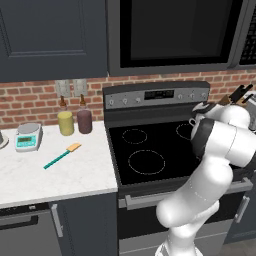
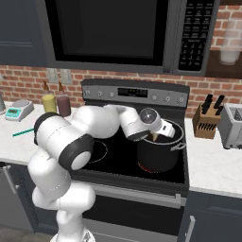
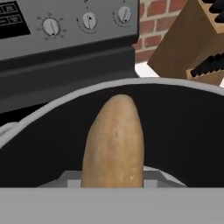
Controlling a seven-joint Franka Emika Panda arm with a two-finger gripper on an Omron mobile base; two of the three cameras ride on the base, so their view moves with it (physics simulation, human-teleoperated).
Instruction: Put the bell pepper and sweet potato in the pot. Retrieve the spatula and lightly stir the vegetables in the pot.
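My gripper (image 2: 156, 134) is shut on the sweet potato (image 3: 114, 140), a brown oblong tuber that points forward from between the fingers. It hangs just above the mouth of the dark pot (image 2: 160, 153), which stands on the stove's right front burner. In the hand view the pot's shiny rim (image 3: 131, 83) curves around the tuber and the inside is dark. The sweet potato's tip (image 2: 154, 137) shows inside the rim. Over on the white counter left of the stove lies the teal-handled spatula (image 1: 61, 156). The bell pepper is hidden.
A wooden knife block (image 2: 204, 122) and a toaster (image 2: 232, 125) stand on the counter right of the stove. At the back of the left counter are a yellow canister (image 1: 65, 122), a maroon canister (image 1: 84, 121) and a scale (image 1: 27, 136). A microwave (image 2: 118, 33) hangs overhead.
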